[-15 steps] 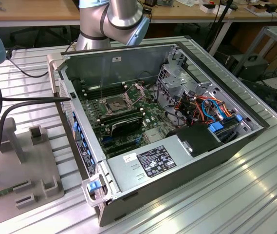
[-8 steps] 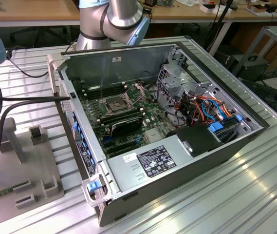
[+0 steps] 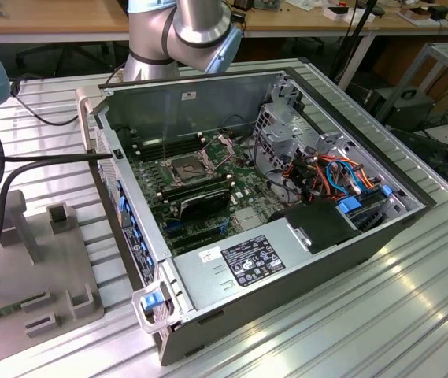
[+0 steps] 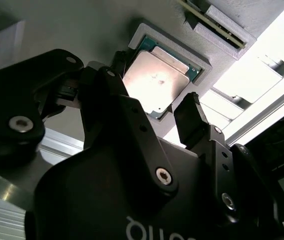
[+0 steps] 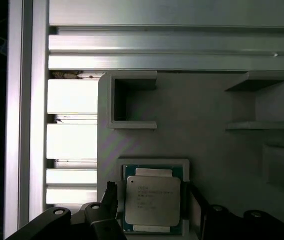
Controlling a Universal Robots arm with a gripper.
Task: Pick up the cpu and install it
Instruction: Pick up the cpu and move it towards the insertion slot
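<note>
We see the end effector [image 4: 153, 85] open, its two fingers spread to either side of the cpu [image 5: 152, 202]. The cpu lies flat just beyond them in a square recess of the grey fixture [image 5: 206, 150]. The fingers seem not to touch it, though we cannot be sure.

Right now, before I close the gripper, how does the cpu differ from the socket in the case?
The cpu has a light silver-grey face; the socket looks dark. The cpu lies in a recess of the grey tray between the fingers of the open gripper; the socket sits on the green board inside the case. Both are square and lie flat.
</note>
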